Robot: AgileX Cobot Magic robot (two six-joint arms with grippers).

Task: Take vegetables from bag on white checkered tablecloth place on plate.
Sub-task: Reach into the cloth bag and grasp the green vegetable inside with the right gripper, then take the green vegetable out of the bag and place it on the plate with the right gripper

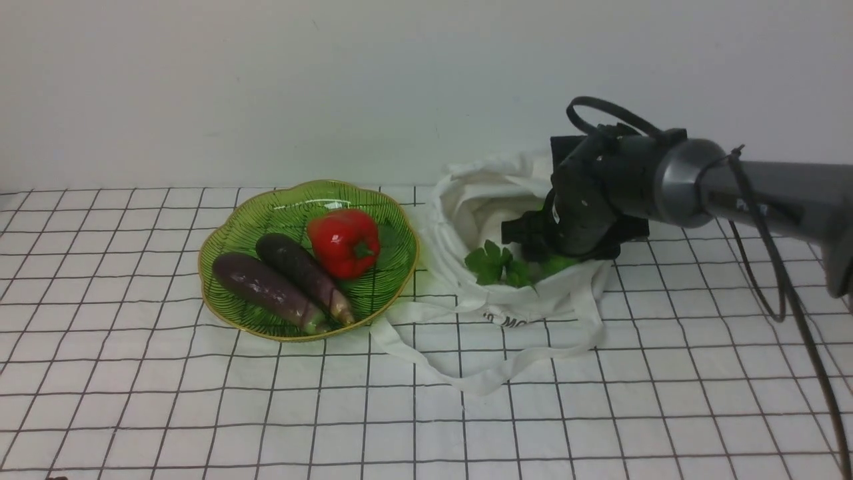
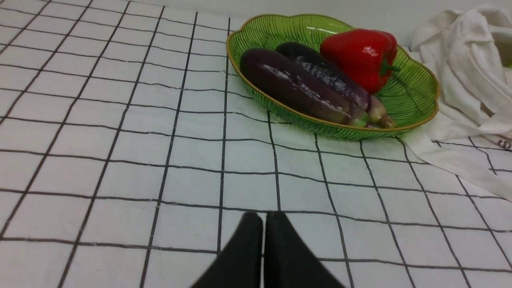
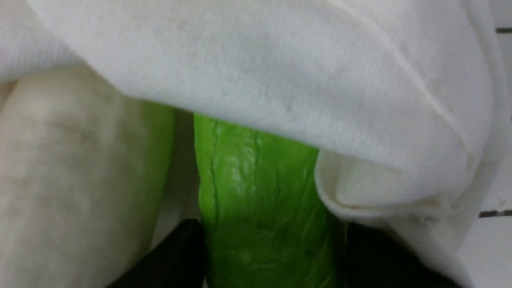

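Observation:
The white cloth bag (image 1: 480, 207) lies open on the white checkered tablecloth (image 1: 200, 400), right of the green plate (image 1: 226, 247). My right gripper (image 3: 268, 248) is inside the bag's mouth, its black fingers (image 3: 180, 256) open on both sides of the bright green cucumber (image 3: 260, 192). The pale radish (image 3: 60, 180) lies beside the cucumber, and its green leaves (image 1: 490, 261) stick out of the bag. My left gripper (image 2: 264, 218) is shut and empty, low over the cloth, short of the plate (image 2: 416, 104). It is out of the front view.
The plate holds two purple eggplants (image 1: 266, 288) (image 1: 306, 273) and a red bell pepper (image 1: 344, 241). The bag's long straps (image 1: 466, 373) trail forward on the cloth. A white wall stands behind. The right arm (image 1: 733, 180) and its cable reach in from the right.

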